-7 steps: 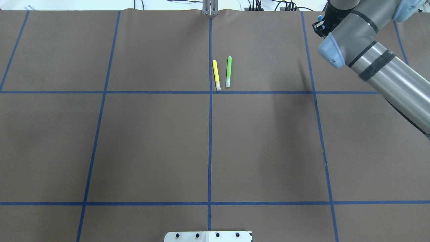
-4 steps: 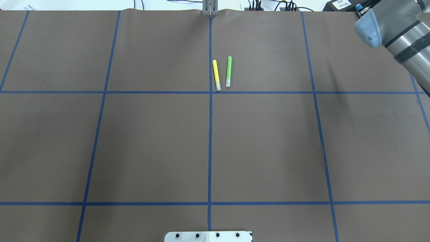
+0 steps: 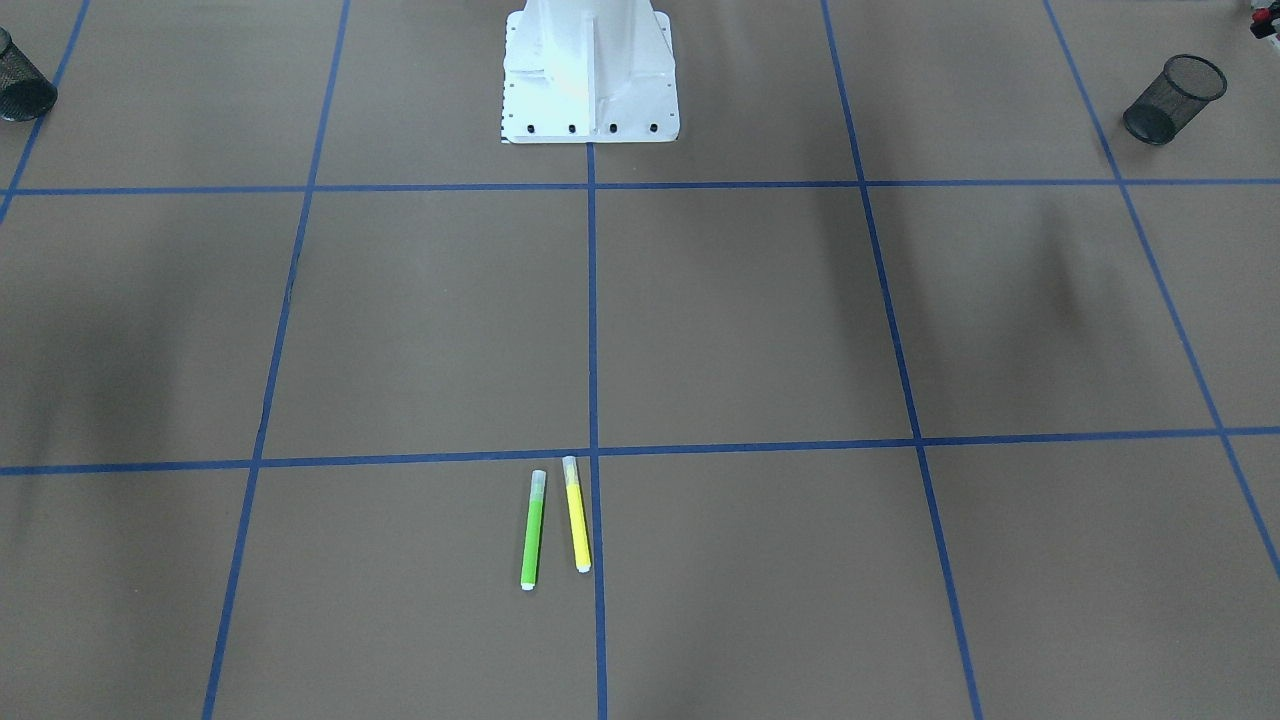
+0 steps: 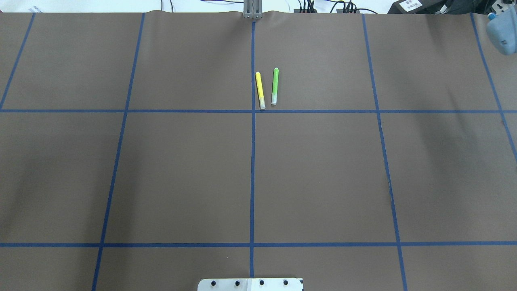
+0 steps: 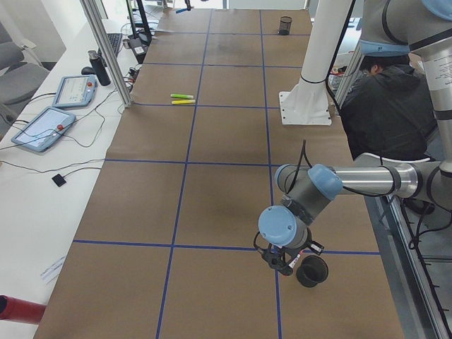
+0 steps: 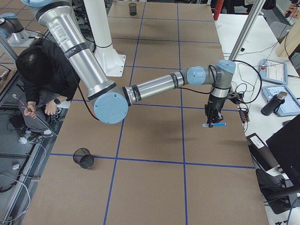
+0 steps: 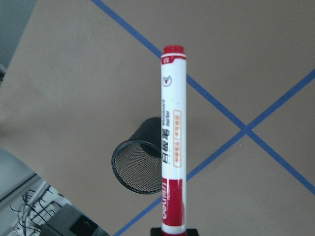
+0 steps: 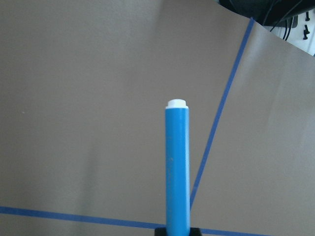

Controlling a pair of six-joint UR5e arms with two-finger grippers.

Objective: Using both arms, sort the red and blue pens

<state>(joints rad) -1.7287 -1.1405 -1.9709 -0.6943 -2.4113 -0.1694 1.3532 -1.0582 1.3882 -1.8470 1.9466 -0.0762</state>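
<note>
The big brown table (image 4: 181, 173) has blue tape lines that cut it into squares. My white stand (image 3: 590, 70) is at one long edge, and a person (image 6: 42, 75) in a black jacket bends down beside it. My left arm (image 5: 367, 180) reaches low over the table's left end. My right arm (image 6: 154, 84) stretches far across toward the other long edge. A black mesh cup (image 5: 311, 270) stands just beside my left gripper (image 5: 286, 260). Another cup (image 6: 83, 157) stands well apart from my right gripper (image 6: 213, 117). My left gripper is squeezed tight on the red pen (image 7: 173, 142), which is held crosswise, up beside the cup. My right gripper is squeezed tight on the blue pen (image 8: 177, 167), held above bare table. A green marker (image 4: 275, 86) and a yellow marker (image 4: 260, 89) lie side by side by the middle line, far from both grippers.
</note>
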